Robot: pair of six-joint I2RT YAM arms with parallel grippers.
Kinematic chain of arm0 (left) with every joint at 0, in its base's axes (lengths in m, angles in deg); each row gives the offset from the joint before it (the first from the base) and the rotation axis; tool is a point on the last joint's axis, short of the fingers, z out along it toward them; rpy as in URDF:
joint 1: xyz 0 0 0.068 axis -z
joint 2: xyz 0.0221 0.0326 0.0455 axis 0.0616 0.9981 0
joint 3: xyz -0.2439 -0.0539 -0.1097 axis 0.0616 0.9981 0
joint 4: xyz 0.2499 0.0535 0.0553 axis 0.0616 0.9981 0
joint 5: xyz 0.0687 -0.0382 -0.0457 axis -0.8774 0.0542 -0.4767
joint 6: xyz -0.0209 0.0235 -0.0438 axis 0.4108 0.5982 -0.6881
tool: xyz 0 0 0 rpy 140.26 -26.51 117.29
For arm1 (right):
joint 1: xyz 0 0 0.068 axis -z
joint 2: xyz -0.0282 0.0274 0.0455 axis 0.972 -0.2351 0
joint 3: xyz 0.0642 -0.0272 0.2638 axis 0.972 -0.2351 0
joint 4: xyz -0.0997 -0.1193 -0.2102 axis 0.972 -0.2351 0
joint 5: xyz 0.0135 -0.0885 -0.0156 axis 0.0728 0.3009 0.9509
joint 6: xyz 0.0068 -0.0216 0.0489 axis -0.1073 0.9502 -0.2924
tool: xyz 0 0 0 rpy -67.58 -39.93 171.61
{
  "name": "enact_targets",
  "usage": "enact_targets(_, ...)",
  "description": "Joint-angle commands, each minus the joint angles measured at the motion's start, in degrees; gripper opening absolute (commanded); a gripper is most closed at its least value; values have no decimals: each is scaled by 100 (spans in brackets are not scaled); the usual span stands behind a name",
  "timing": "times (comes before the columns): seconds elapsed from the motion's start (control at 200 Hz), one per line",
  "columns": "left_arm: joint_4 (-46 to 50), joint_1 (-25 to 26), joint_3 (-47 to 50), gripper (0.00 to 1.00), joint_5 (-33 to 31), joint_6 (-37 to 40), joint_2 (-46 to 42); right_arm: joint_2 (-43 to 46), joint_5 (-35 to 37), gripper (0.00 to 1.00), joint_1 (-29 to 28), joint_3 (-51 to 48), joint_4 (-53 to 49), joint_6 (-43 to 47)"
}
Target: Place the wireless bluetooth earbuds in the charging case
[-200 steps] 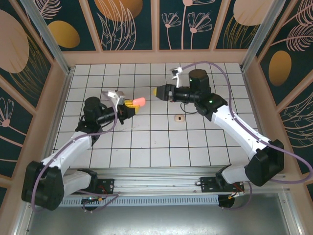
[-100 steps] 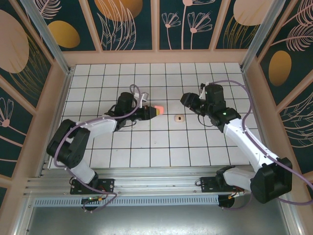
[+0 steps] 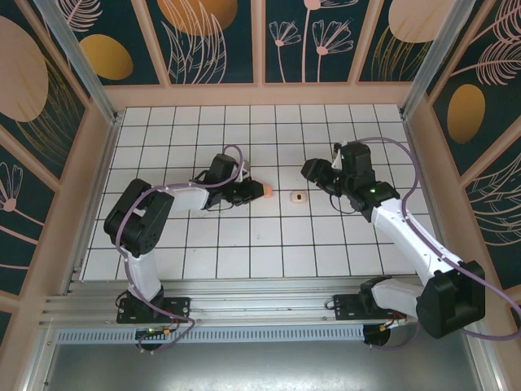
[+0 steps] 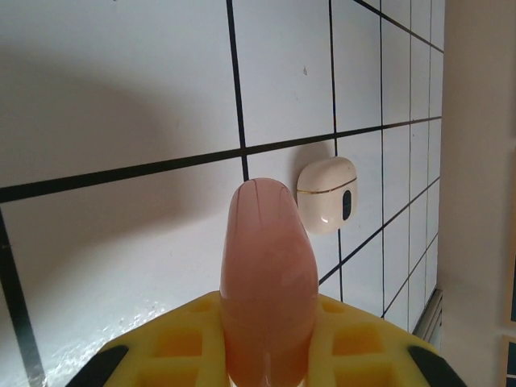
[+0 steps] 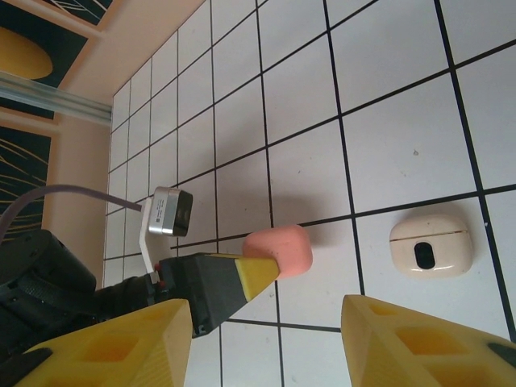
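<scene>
Top external view, from the left: the left arm reaches over the white gridded surface (image 3: pixel 244 244) toward its middle. The left tool (image 3: pixel 256 191) is closed on a coral-pink rounded box (image 3: pixel 266 190), which sticks out past the fingertips and points right. The left wrist view shows this box rising between the two yellow pads, its rounded end toward the tiles. The right wrist view shows the same grip from the other side, with dark, yellow-tipped fingers around the box's near end. Whether the box touches the surface I cannot tell.

Just right of the box, apart from it, one pale peach earbud piece (image 3: pixel 299 195) lies alone on a tile near a grid line. It is much smaller than the tile. Up close it shows a thin gold line across it and a dark oval mark. Neither tool touches it.

Farther right, the right tool (image 3: pixel 312 171) hangs above the surface, a little beyond the earbud piece and to its right. Its own camera shows its two yellow fingers about half open with nothing held between them, and the earbud piece lies on the tiles beyond the gap.
</scene>
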Motion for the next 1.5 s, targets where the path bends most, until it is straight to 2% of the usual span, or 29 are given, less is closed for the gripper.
enact_targets(0.0, 322, 76, -202, 15, 8, -28, 148, -31, -10, 53, 41, -112, 126, 45)
enact_targets(0.34, 544, 116, -207, 24, 0, 21, 282, -14, -10, 53, 42, -157, 131, 35)
enact_targets(0.49, 743, 108, -242, 31, -85, 122, 309, -2, -3, 53, 42, -166, 126, 31)
enact_targets(0.661, 985, 110, -299, 33, -198, 247, 313, 17, 17, 52, 41, -149, 114, 40)
enact_targets(0.996, 1809, 116, -542, 50, -817, 818, 27, 97, 126, 53, 43, -150, 50, 88)
enact_targets(1.141, 2197, 113, -618, 55, -1253, 1055, -272, 122, 248, 55, 45, -106, 4, 176)
enact_targets(1.226, 2474, 100, -722, 62, -1537, 1223, -462, 120, 352, 57, 58, -69, -32, 270)
enact_targets(1.341, 2971, 90, -893, 67, -2106, 1560, -819, 183, 644, 63, 97, -91, -12, 513)
enact_targets(1.421, 3237, 10, -911, 75, -2644, 1813, -1235, 235, 984, 69, 153, -167, 78, 759)
enact_targets(1.431, 3250, -5, -896, 76, -2708, 1839, -1290, 246, 1039, 72, 167, -181, 92, 788)
enact_targets(1.446, 3261, -41, -871, 80, -2786, 1884, -1377, 256, 1105, 90, 180, -206, 140, 846)
enact_targets(1.456, 3270, -66, -849, 86, -2855, 1913, -1431, 266, 1152, 97, 192, -226, 167, 889)
enact_targets(1.461, 3271, -76, -838, 92, -2882, 1930, -1466, 275, 1169, 98, 195, -239, 186, 908)
enact_targets(1.471, 3272, -101, -814, 97, -2945, 1954, -1530, 282, 1214, 99, 206, -267, 222, 968)
enact_targets(1.496, 3262, -179, -738, 98, -3086, 2010, -1696, 311, 1328, 99, 228, -347, 327, 1080)
